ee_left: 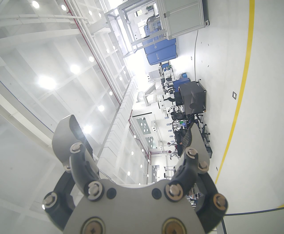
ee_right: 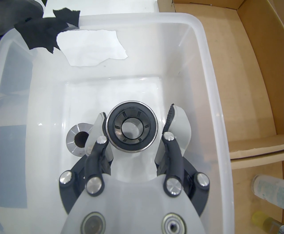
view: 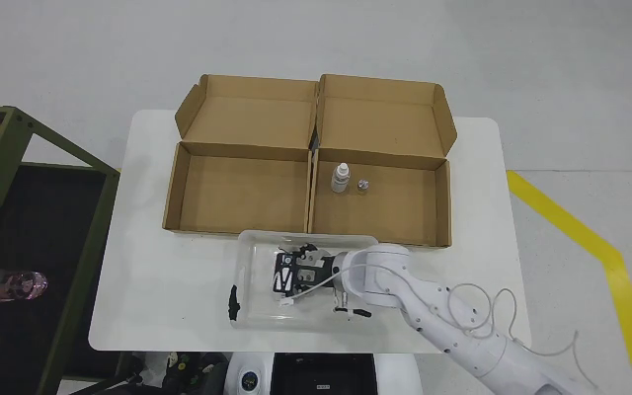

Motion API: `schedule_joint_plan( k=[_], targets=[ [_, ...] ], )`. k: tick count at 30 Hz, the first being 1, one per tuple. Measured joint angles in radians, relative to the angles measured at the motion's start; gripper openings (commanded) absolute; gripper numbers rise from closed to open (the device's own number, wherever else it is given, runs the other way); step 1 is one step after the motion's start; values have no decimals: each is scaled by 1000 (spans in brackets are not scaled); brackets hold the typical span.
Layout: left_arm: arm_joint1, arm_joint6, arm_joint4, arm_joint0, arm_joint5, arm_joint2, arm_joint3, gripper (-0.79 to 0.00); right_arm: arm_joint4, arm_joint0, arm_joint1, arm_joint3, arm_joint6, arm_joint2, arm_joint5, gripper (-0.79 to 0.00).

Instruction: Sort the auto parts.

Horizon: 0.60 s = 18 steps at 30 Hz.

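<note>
Straddling the bearing [ee_right: 133, 108] on the floor of the clear bin [ee_right: 206, 66], our right gripper [ee_right: 137, 112] stands open, one finger touching it, the other apart; our left gripper [ee_left: 132, 123] is wide open, holding nothing.

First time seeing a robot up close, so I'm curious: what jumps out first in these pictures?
The right gripper, open inside the clear bin at the table's near edge, straddles a black-and-metal ring, with a metal sleeve beside it. Behind stand two open cardboard boxes; one holds a small bottle. The left gripper points out across the room, open.
</note>
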Motion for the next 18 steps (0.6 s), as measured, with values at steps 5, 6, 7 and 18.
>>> schedule_joint_plan(
  k=[5, 6, 7, 18],
  targets=[
    [0, 0, 0, 0, 0, 0, 0, 0, 8, 8, -10, 19, -11, -9, -10, -566],
    [0, 0, 0, 0, 0, 0, 0, 0, 9, 9, -11, 21, -13, -10, -11, -674],
    [0, 0, 0, 0, 0, 0, 0, 0, 10, 10, -13, 21, -15, -12, -13, -736],
    [0, 0, 0, 0, 0, 0, 0, 0, 46, -2, -10, -33, -64, 34, -56, -785]
  ],
)
